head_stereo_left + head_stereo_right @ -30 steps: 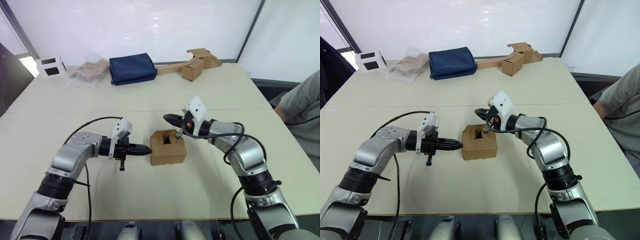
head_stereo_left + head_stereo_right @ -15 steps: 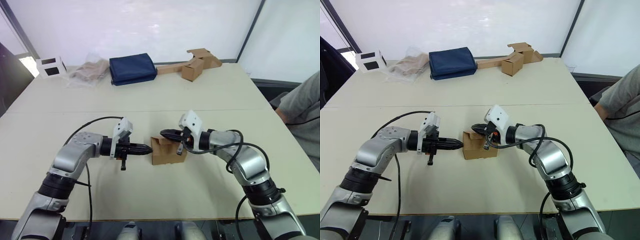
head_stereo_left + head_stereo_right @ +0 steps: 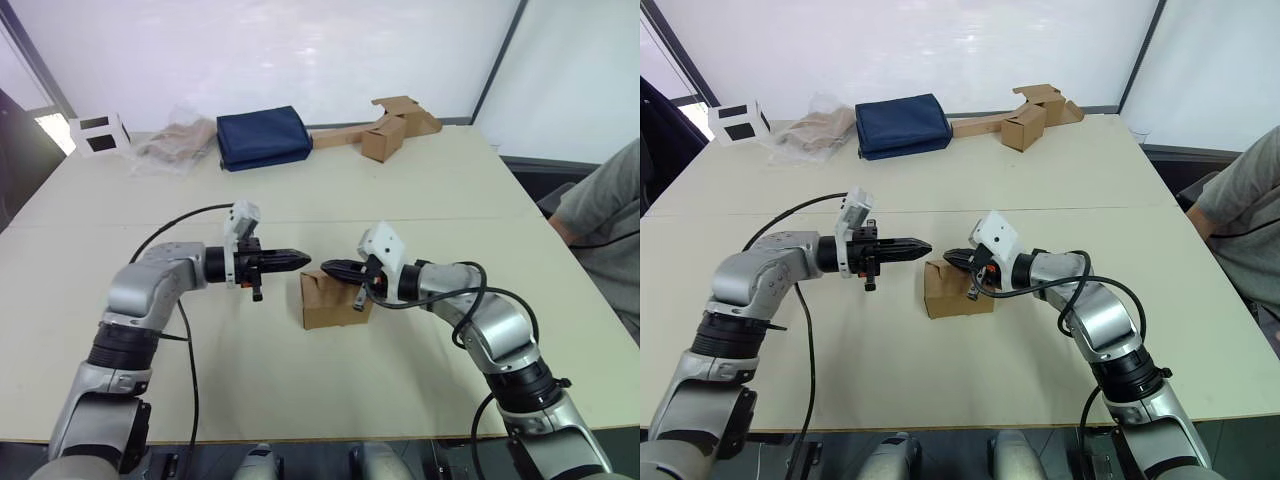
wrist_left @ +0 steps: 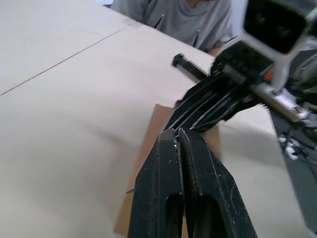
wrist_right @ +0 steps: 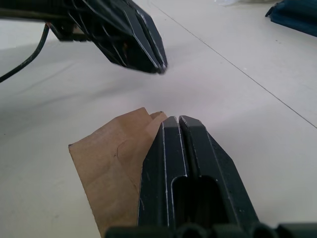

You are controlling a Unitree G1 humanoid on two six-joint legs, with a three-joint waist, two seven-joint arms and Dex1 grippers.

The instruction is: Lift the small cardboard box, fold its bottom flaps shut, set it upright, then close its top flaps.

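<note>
Box (image 3: 330, 298) is sitting mid-table with bare tabletop (image 3: 300, 380) all around; both grippers, left (image 3: 305, 257) and right (image 3: 326, 267), are pinched together, the left hovering above its top edge, the right resting on its top.

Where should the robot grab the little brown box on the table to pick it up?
Probably by the two side walls of the small cardboard box, one gripper coming in from each side: the walls are flat and upright, and the top looks folded down, leaving no rim to pinch.

person (image 3: 600, 215) cut off, box top (image 3: 330, 283) perhaps covered
</note>
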